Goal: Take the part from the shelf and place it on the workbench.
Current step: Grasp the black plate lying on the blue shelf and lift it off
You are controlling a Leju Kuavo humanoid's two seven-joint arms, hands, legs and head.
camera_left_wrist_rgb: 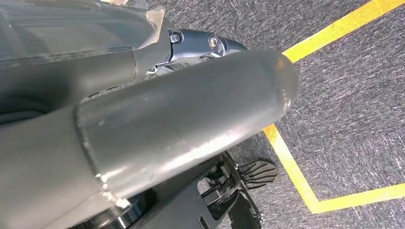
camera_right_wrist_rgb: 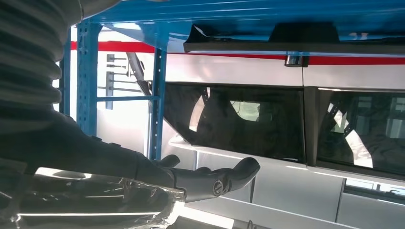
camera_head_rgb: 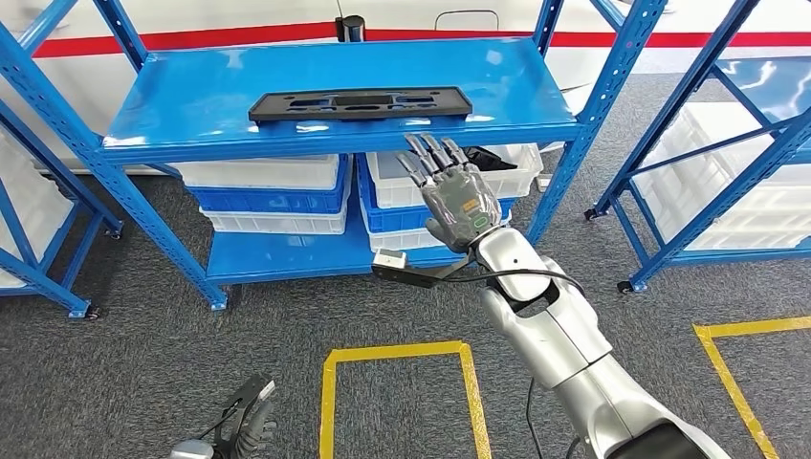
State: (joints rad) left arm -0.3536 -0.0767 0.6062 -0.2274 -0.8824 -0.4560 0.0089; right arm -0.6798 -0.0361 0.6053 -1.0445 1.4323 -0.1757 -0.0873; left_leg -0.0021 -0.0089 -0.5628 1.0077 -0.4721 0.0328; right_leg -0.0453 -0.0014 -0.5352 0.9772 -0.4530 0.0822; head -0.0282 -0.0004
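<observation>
A long flat black part (camera_head_rgb: 361, 103) lies on the top board of the blue shelf (camera_head_rgb: 191, 81), near its front edge. My right hand (camera_head_rgb: 457, 191) is raised in front of that board's edge, just below and right of the part, fingers spread and holding nothing. In the right wrist view the part (camera_right_wrist_rgb: 296, 44) is a dark bar on the blue board, and the hand's fingers (camera_right_wrist_rgb: 210, 179) stretch out apart from it. My left hand (camera_head_rgb: 244, 426) hangs low by the floor, and its thick grey thumb (camera_left_wrist_rgb: 181, 124) shows with nothing in it.
White and blue bins (camera_head_rgb: 268, 191) fill the shelf's lower level. More blue racks stand at the left (camera_head_rgb: 38, 258) and right (camera_head_rgb: 708, 172). Yellow tape (camera_head_rgb: 402, 354) marks boxes on the grey carpet. A white vehicle with a red stripe (camera_head_rgb: 239, 36) stands behind the shelf.
</observation>
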